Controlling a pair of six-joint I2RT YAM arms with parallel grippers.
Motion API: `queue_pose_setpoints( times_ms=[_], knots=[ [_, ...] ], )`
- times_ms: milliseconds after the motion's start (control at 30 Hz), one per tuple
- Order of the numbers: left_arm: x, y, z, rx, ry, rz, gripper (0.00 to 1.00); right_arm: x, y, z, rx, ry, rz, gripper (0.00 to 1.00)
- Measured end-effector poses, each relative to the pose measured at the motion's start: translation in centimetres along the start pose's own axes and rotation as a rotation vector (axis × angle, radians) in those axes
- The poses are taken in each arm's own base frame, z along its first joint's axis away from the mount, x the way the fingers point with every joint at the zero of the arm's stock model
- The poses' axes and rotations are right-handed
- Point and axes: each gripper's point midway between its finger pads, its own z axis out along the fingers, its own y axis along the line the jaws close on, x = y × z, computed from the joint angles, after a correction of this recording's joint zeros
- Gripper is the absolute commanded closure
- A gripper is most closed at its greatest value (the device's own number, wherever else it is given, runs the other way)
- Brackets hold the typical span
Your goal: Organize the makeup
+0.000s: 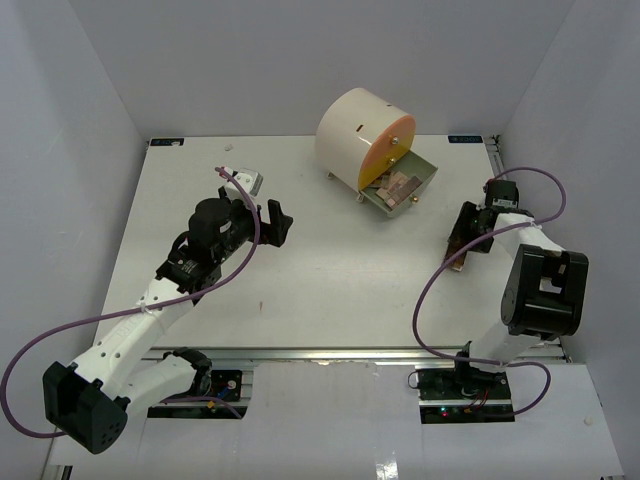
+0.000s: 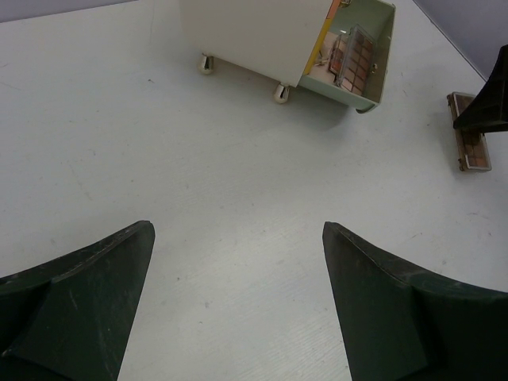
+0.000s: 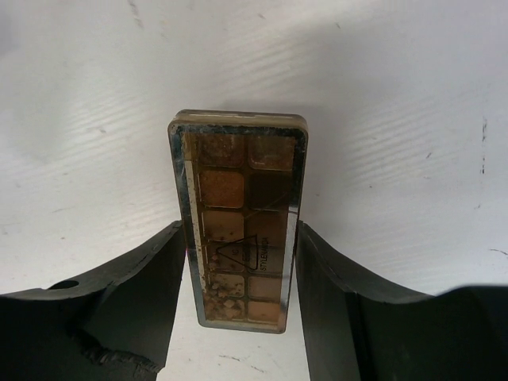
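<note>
1. Left gripper point(image 2: 236, 228): the jaws are spread wide and nothing is held; it is hung over the bare table point(image 1: 330, 285), left of centre, well apart from every makeup item.
2. Drawer box point(image 1: 350, 130): cream, round, raised on small metal feet; it is set at the far middle of the table; its drawer point(image 1: 430, 172) is pulled out on the right-hand side.
3. Stored palettes point(image 2: 353, 59): flat pink-brown palettes are seen lying loosely, one tilted, inside the drawer; part of the sorting is judged done.
4. Right gripper point(image 3: 240, 228): just above the table at the right; its fingers point(image 3: 159, 278) are pressed against both long edges of the loose palette; the firmness of the grasp cannot be told.
5. Loose palette point(image 3: 238, 175): held just off the table, right of the drawer and well apart from it; its middle is caught between the jaws.
6. Hazards, as judged: the smooth, thin edges may slip from the pads on lifting; either free end may swing down, since the hold is only about the middle; the palette may be snagged on the drawer's rim or on the tilted one inside, if it is carried too low.
</note>
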Motion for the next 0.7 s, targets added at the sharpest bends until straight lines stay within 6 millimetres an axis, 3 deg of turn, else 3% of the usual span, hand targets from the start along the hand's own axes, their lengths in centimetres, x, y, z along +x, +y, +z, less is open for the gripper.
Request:
queue_pose_setpoints(
  times_ms=[167, 367, 433, 533, 700],
  knots=[
    [0.0, 0.0, 0.0, 0.000, 0.000, 0.000, 0.02, -2.4, 2.8, -2.3, -0.076, -0.119, -0.069, 0.69],
    [0.0, 0.0, 0.0, 0.000, 0.000, 0.000, 0.02, -4.8, 8.2, -5.2, -0.211, -0.256, -0.144, 0.69],
    [0.0, 0.1, 0.0, -0.003, -0.001, 0.000, 0.02, -5.6, 10.2, -5.7, -0.253, -0.274, -0.146, 0.69],
    [-0.1, 0.4, 0.0, -0.021, -0.004, 0.002, 0.02, -8.5, 13.5, -6.2, -0.329, -0.325, -0.124, 0.69],
    [-0.1, 0.9, 0.0, -0.046, -0.006, 0.008, 0.02, -12.3, 17.0, -6.0, -0.426, -0.370, -0.053, 0.62]
  ],
)
